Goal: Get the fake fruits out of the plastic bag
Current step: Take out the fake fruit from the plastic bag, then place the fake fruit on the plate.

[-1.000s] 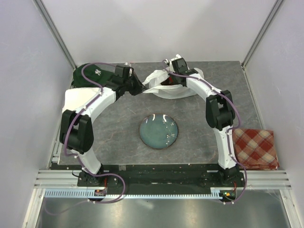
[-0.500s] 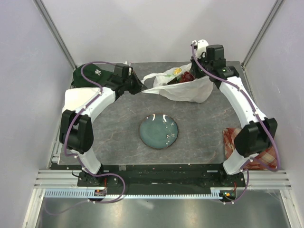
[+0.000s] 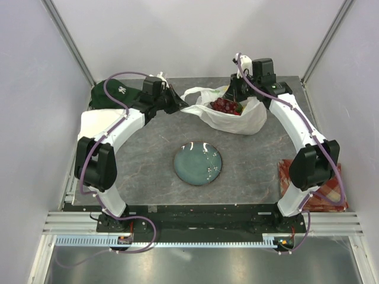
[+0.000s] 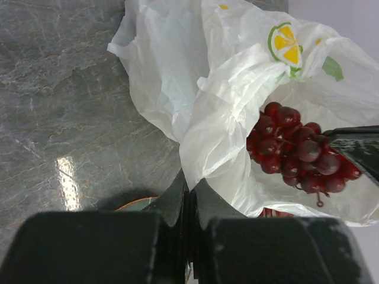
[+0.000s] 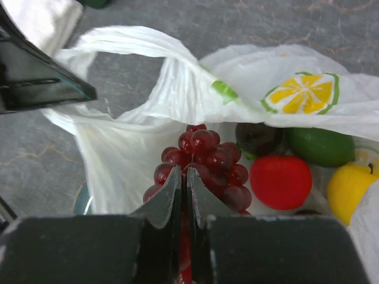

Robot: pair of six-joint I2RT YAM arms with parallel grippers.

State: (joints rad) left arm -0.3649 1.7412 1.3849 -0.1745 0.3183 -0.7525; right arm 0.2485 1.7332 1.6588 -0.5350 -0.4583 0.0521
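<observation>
Grey table (image 3: 142,155), pale walls (image 3: 195,35), plastic bag (image 3: 238,122) w/ grape bunch (image 3: 225,105)

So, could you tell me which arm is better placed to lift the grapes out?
Probably right: the right tool is closed on the grapes inside the bag, while the left tool pinches the bag's edge.

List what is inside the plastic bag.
Grape bunch at the mouth, pinched by the right gripper; deeper, a dark fruit, green oval piece, red apple and yellow fruit. The plastic bag hides anything beneath them.
</observation>
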